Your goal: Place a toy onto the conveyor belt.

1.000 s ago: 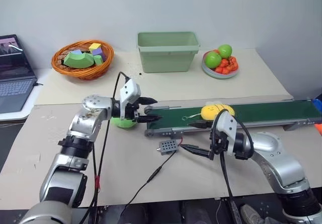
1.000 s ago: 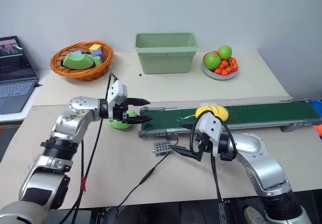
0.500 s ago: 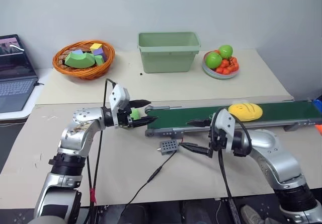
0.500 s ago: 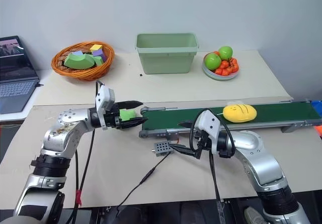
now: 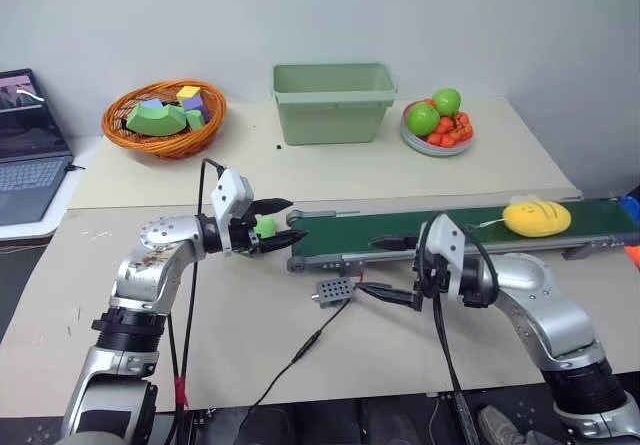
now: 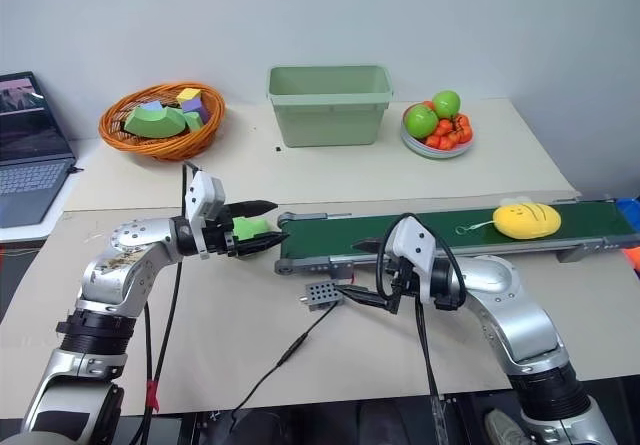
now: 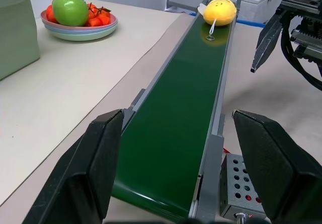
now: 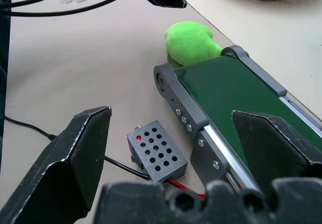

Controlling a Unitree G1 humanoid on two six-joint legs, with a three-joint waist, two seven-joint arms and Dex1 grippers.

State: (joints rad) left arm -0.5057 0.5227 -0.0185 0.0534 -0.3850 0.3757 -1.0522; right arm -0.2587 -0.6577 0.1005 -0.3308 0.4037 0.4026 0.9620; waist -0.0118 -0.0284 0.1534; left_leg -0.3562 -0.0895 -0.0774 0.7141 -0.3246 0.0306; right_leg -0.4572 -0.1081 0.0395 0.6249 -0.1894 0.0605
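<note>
Yellow oval plush toy point(image 5: 537, 218) lying on the long dark green conveyor belt point(image 5: 440, 228).
My left gripper point(image 5: 279, 227) and right gripper point(image 5: 394, 269) both hang spread apart, empty.

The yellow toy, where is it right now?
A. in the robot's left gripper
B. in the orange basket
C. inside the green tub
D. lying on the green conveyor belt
D: the yellow toy lies on the dark green conveyor belt, near its far right end, and both the left gripper and the right gripper are open and empty.
</note>
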